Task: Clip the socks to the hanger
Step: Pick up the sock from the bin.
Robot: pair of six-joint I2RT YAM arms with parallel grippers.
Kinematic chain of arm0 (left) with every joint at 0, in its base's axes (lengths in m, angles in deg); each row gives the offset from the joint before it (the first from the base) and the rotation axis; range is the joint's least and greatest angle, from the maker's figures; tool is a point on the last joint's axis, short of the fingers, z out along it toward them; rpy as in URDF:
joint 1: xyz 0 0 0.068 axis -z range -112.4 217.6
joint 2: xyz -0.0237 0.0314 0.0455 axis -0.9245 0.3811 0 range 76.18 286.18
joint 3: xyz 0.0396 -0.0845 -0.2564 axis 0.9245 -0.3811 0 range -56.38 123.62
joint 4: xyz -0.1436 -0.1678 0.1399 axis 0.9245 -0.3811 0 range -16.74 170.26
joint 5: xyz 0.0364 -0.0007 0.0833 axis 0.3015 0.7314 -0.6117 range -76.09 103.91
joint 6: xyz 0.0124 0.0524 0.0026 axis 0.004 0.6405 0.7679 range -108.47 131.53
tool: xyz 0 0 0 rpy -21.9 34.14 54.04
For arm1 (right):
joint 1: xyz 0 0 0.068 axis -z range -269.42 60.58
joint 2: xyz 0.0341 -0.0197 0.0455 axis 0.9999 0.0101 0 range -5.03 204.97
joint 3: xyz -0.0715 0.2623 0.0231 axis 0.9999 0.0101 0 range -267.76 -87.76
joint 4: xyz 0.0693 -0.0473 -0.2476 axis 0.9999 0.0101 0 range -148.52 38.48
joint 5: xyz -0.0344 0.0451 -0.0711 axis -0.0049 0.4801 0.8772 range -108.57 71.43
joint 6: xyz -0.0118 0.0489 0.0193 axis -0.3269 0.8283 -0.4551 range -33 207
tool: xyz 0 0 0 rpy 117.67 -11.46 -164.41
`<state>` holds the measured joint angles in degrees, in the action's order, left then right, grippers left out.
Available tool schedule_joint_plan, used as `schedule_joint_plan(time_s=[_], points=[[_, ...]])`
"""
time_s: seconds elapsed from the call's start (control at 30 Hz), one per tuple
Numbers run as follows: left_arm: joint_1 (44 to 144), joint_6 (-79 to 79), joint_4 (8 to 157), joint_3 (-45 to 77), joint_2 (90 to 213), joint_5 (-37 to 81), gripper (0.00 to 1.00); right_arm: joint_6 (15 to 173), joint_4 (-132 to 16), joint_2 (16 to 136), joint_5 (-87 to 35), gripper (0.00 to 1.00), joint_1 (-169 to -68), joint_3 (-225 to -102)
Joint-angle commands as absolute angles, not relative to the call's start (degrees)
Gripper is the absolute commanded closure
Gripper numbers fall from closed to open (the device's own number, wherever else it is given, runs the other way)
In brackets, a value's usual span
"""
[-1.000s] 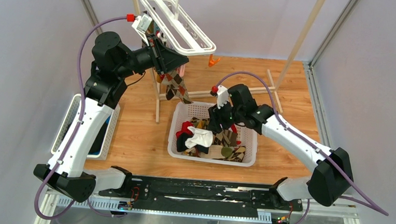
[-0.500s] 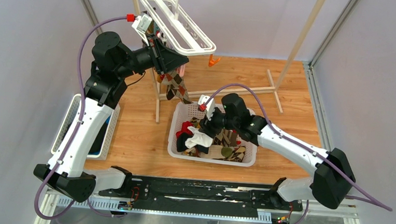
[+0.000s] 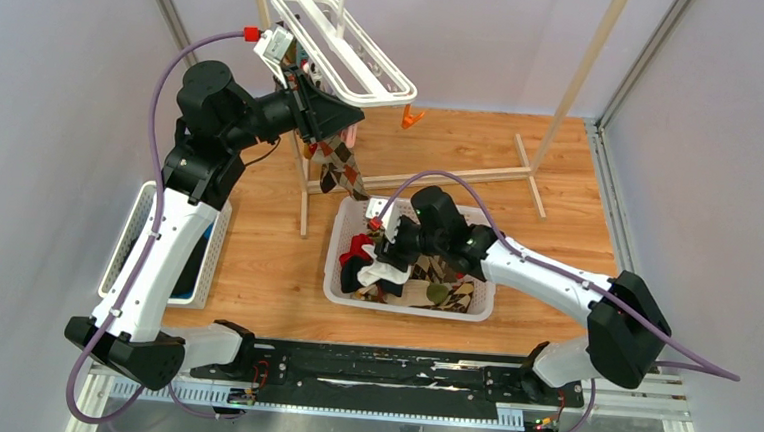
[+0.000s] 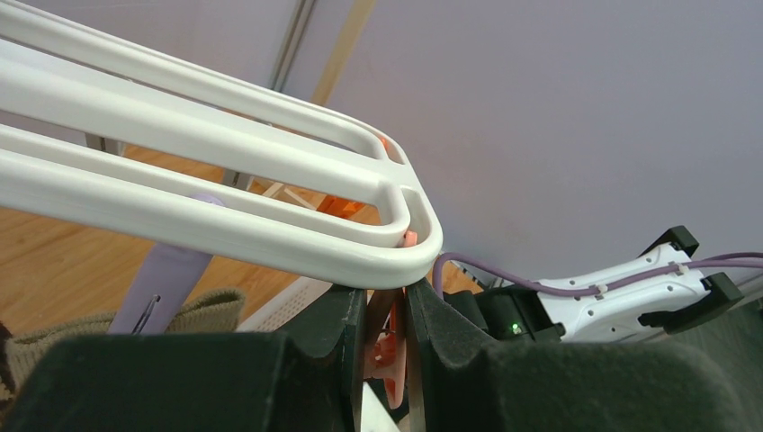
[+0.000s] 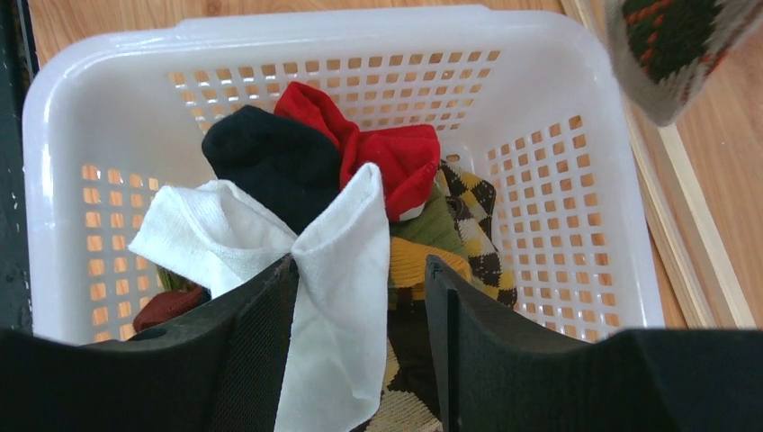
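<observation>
The white oval hanger (image 3: pixel 346 52) hangs at the back; its rails (image 4: pixel 225 171) fill the left wrist view. My left gripper (image 3: pixel 314 112) is raised under its near end, shut on a hanging orange clip (image 4: pixel 389 337). An argyle sock (image 3: pixel 339 165) dangles from the hanger. More socks lie in the white basket (image 3: pixel 353 212): a white one (image 5: pixel 297 261), a red one (image 5: pixel 382 157), a black one (image 5: pixel 270 157), striped and argyle ones. My right gripper (image 5: pixel 360 315) is open inside the basket, its jaws astride the white sock (image 3: pixel 387 266).
A tall wooden rack with a metal bar (image 3: pixel 577 78) stands at the back on the wooden floor. A second white basket (image 3: pixel 137 231) with dark cloth sits at the left. Another orange clip (image 3: pixel 411 118) hangs from the hanger's right end.
My right arm has swung left and down into the basket, over the white sock. The left arm has not moved.
</observation>
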<state>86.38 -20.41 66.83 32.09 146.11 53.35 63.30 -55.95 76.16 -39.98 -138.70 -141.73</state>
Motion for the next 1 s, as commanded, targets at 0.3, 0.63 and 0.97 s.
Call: schedule_joint_plan(time_s=[0.3, 0.63, 0.97], points=[[85.59, -19.42, 66.95, 34.12, 146.22, 53.14, 1.0, 63.31, -59.91, 75.73, -37.8, 0.92, -139.87, -141.66], [85.44, -19.44, 67.04, 33.88, 146.14, 53.56, 1.0, 70.61, -64.33, 65.94, -40.15, 1.0, -139.78, -143.02], [85.26, -21.91, 69.73, 33.1, 146.68, 58.32, 1.0, 87.48, -83.9, 61.7, -48.38, 1.0, -138.57, -144.63]])
